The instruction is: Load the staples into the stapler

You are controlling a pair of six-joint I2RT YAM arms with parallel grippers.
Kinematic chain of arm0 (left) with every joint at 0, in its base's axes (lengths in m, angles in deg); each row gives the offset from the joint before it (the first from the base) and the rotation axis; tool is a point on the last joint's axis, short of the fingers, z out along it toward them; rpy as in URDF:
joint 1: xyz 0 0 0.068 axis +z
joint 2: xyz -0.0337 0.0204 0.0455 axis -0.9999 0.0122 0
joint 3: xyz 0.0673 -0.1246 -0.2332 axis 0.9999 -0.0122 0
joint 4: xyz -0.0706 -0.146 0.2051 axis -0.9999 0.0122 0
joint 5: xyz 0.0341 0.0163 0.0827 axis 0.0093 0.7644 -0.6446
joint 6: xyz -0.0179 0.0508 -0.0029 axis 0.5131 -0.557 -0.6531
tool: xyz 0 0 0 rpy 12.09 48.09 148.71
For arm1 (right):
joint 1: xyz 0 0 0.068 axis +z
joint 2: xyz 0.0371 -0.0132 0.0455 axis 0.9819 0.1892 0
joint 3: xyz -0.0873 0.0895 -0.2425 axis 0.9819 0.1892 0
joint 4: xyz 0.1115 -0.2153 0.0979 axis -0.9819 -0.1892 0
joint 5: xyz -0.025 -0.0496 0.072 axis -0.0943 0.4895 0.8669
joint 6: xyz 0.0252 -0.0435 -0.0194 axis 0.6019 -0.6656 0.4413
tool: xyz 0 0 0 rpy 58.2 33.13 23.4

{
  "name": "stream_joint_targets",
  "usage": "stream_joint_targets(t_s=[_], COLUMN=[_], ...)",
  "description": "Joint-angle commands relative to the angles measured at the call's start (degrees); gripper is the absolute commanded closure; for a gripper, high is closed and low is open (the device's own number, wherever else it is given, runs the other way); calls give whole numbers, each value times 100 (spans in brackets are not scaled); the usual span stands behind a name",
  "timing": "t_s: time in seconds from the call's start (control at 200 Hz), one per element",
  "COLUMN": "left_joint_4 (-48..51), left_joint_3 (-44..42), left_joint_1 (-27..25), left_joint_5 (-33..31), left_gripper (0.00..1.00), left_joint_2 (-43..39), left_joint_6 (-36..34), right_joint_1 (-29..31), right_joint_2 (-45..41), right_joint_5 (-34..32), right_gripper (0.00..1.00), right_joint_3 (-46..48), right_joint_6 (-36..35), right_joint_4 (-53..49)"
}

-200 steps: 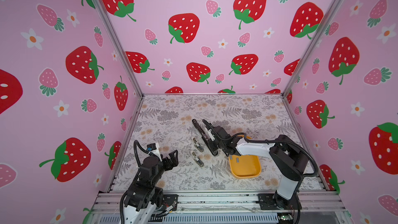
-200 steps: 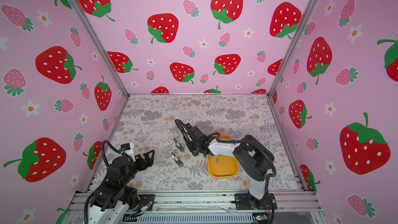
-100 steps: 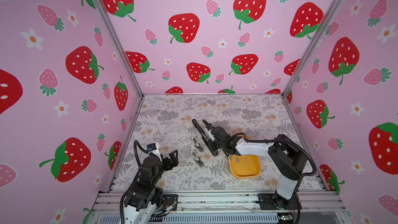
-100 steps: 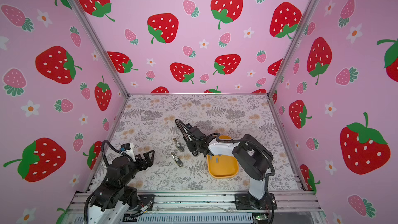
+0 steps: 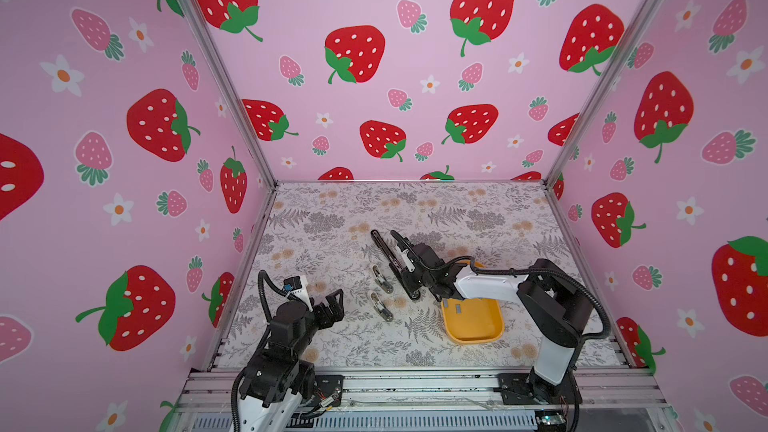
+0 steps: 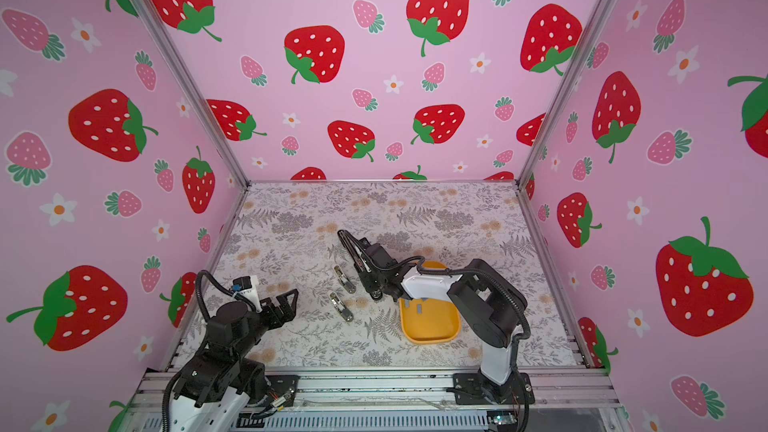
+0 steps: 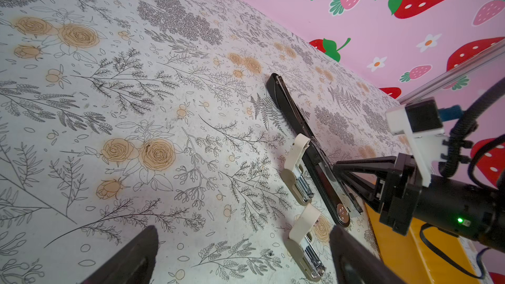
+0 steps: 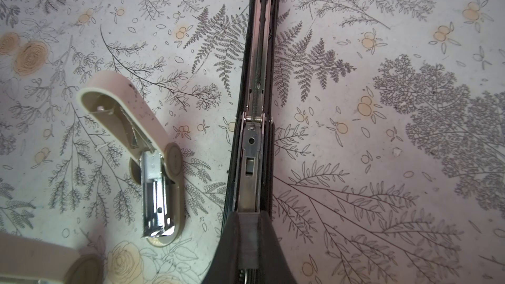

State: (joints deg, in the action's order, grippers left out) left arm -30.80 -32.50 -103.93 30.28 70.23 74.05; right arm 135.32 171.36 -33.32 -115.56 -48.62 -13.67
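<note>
stapler (image 5: 380,245): in both top views part of its middle lies hidden under the right arm; in the right wrist view its far end runs off the picture's edge and its near end goes behind the right arm's fingers (image 8: 229,244).
staples (image 5: 458,308): grey specks in the yellow tray (image 5: 473,324), too small to tell shape or count.
yellow tray: far rim covered by the right arm.
grey ribbed piece (image 8: 248,239): pressed between the right arm's fingers; whether it is staples cannot be told.
left arm's fingers (image 7: 134,260): only tips show, the rest is cut off.
small beige stapler (image 8: 41,258): cut off at a corner.
</note>
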Motion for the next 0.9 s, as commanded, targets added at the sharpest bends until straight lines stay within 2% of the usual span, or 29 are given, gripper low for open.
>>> stream_joint_targets(t_s=[0.0,0.19,0.895], left_joint_4=[66,72,81], left_joint_3=[-57,-60,-52], left_joint_1=[-22,-22,-21], left_joint_5=[-81,-81,-72], left_gripper=[1,1,1], left_joint_2=[-28,-22,-43], left_joint_6=[55,61,54], right_joint_1=[-8,-13,-8], right_joint_2=[-185,-364,-27], right_joint_5=[-2,4,139], right_gripper=[100,100,100], right_joint_3=[73,192,30], right_joint_6=[42,29,86], right_joint_4=[79,190,117])
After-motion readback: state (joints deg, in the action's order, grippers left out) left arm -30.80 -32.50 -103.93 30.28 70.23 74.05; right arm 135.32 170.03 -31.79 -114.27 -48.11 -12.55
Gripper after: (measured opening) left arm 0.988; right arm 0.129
